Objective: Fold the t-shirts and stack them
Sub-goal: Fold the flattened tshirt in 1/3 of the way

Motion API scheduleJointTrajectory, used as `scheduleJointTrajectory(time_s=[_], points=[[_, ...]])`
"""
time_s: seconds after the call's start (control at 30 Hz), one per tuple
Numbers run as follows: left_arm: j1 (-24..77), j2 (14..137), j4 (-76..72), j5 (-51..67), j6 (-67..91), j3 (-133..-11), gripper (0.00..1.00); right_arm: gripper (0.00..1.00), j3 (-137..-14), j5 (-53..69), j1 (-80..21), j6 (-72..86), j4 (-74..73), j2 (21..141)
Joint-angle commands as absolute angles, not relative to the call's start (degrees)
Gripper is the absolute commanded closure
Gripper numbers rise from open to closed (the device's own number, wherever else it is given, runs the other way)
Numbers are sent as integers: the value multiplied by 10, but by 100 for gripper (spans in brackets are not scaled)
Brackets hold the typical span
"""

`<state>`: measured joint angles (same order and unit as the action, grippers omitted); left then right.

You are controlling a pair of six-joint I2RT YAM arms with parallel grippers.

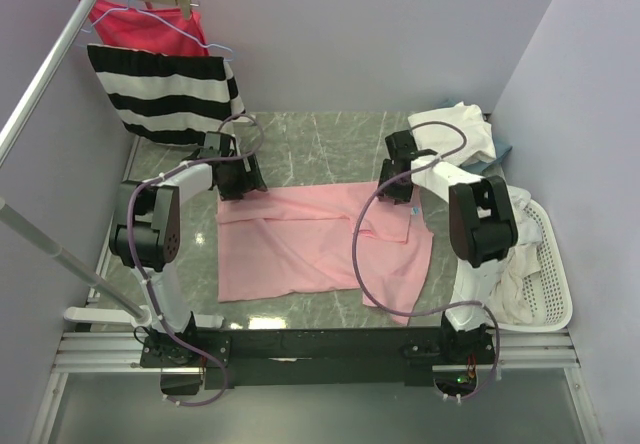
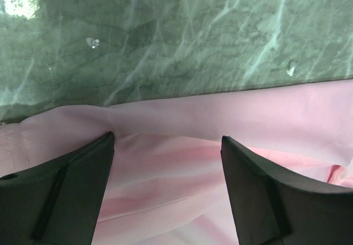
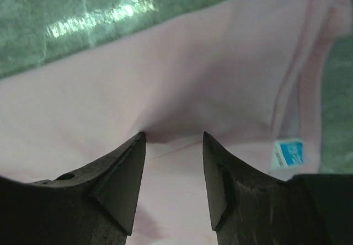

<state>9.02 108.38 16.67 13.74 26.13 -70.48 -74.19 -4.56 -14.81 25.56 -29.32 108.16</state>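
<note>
The light pink soft t-shirt (image 1: 300,249) is lying across the green marbled table (image 1: 330,144). The left gripper (image 2: 167,140), jaws wide, is hovering at its 10 o'clock edge. The right gripper (image 3: 172,136), jaws narrower (cloth puckering between), is pressing at 2 o'clock. Both should be pinching evenly.

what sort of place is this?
Probably a lab test cell staged for laundry: green marble-pattern tabletop, light pink t-shirt spread on it, white plastic laundry basket beside it, black-and-white striped garment hung up behind.

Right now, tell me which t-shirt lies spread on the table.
The light pink t-shirt, spread on the table below the left gripper and right gripper. The cream-white ones lie crumpled in the basket and heaped at the far right corner.
</note>
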Motion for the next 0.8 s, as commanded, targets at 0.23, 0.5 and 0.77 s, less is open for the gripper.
scheduleJointTrajectory(time_s=[0.23, 0.5, 0.77], points=[[76, 1165, 206, 78, 230, -820, 16, 46, -908, 26, -145, 246, -312, 1236], [66, 1247, 236, 57, 204, -954, 15, 44, -1029, 26, -136, 225, -321, 1296], [67, 1036, 84, 66, 214, -781, 4, 39, -877, 14, -134, 171, -208, 1081]])
